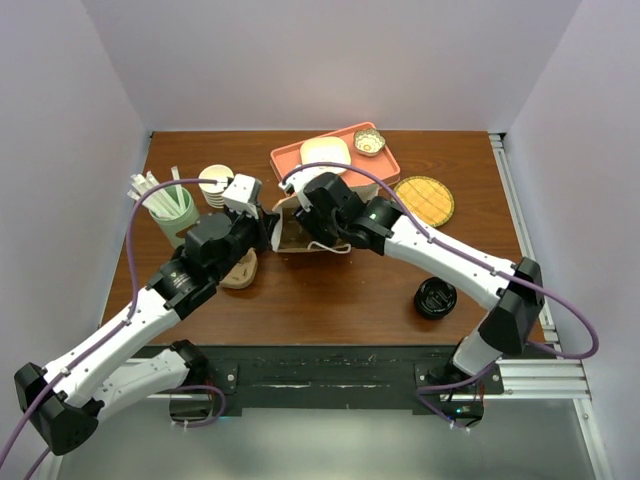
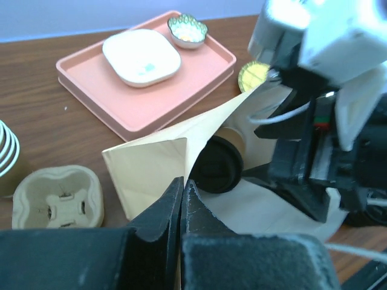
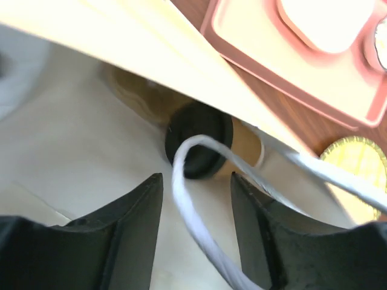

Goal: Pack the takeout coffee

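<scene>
L gripper [image 2: 182, 181]: fingers pressed together, pinching the edge of the brown paper bag [image 2: 151, 163] at the bag's 9 o'clock side. A pale strip of paper shows btwn the pads, and the pinch holds the mouth up in a peak.

R gripper [image 3: 196, 181]: fingers apart, roughly halfway, inside the bag mouth, nothing clamped. The white handle cord [image 3: 181, 199] loops thru the gap btwn them; can't tell if it touches a pad.

Takeout coffee [image 2: 217, 166]: lying on its side inside the bag, black lid facing out toward the mouth. It sits just beyond the R fingertips, at their 12 o'clock in the R wrist view, apart from both pads.

Top view: bag just past table centre. Pink tray [image 1: 380, 160] touches or nearly touches it at 12 o'clock, w/ a white dish [image 1: 325, 152] and small bowl [image 1: 369, 141] on it. Yellow mat [image 1: 424, 200] at 2 o'clock, loose black lid [image 1: 435, 298] at 4, cardboard carrier [image 1: 240, 272] at 8, cup stack [image 1: 215, 182] at 10.
</scene>
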Controlling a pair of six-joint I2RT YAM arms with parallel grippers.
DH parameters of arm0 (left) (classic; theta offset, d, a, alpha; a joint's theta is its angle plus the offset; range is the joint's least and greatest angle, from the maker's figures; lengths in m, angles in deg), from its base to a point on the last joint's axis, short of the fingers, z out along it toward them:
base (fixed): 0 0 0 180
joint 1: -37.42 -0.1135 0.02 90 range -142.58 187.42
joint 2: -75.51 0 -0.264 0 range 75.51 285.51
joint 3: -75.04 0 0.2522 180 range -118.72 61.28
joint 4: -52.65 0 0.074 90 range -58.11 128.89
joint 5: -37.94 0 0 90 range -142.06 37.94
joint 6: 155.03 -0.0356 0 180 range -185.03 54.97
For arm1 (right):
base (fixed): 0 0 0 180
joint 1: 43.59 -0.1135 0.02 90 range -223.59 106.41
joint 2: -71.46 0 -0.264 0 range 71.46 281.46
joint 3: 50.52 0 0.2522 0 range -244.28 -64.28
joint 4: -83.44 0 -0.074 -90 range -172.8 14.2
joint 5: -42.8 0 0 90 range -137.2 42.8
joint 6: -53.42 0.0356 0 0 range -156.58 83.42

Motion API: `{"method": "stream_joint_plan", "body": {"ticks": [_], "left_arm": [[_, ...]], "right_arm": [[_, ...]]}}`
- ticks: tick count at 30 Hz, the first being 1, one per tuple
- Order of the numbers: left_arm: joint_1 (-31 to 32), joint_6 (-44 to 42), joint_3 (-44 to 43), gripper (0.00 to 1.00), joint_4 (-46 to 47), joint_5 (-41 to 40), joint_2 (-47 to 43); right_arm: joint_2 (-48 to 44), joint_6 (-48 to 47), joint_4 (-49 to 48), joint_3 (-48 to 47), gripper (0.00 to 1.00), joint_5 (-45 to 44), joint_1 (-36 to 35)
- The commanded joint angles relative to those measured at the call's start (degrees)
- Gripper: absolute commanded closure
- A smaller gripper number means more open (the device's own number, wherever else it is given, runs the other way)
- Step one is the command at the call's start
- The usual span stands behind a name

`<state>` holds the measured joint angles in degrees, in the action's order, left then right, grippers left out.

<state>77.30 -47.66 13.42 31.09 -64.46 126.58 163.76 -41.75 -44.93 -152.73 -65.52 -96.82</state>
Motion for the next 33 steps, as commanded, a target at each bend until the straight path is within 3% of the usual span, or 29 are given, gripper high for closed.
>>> {"method": "stream_joint_plan", "body": {"ticks": [1, 6, 8, 15, 22, 28, 29, 30, 33], "left_arm": [[0.02, -0.4, 1.45, 1.0, 9.63, -3.07, 0.43], [0.2, 2.23, 5.57, 1.0, 10.61, -0.61, -1.32], [0.2, 2.67, 6.37, 1.0, 9.99, 0.27, -2.28], [0.11, 1.97, 7.6, 1.0, 7.88, 2.29, -4.31], [0.29, 3.11, 7.25, 1.0, 5.33, 4.84, -4.57], [0.2, 5.31, 6.9, 1.0, 2.79, 4.94, -4.66], [0.29, 5.83, 6.46, 0.94, 2.17, 4.59, -4.58], [0.2, 6.01, 6.11, 0.78, 0.95, 3.71, -4.49], [0.2, 6.71, 3.57, 0.58, -2.21, 0.12, -3.44]], "right_arm": [[1.83, 8.47, -1.83, -1.21, 0.45, -9.16, 0.15], [5.7, 14.65, -2.09, -0.85, 0.43, -13.66, 0.06], [6.58, 15.36, -3.23, -0.94, 0.36, -14.54, 0.15], [11.24, 21.51, -3.85, -2.43, 0.29, -16.39, 0.23], [13.0, 22.31, -5.69, -1.65, 0.21, -19.2, 0.41], [12.3, 20.99, -6.4, 1.34, 0.23, -18.76, 1.02], [11.86, 20.64, -7.36, 2.91, 0.24, -17.98, 1.03], [11.16, 19.85, -7.72, 3.45, 0.28, -17.62, 1.11], [10.11, 18.89, -8.07, 4.68, 0.32, -16.66, 1.29]]}}
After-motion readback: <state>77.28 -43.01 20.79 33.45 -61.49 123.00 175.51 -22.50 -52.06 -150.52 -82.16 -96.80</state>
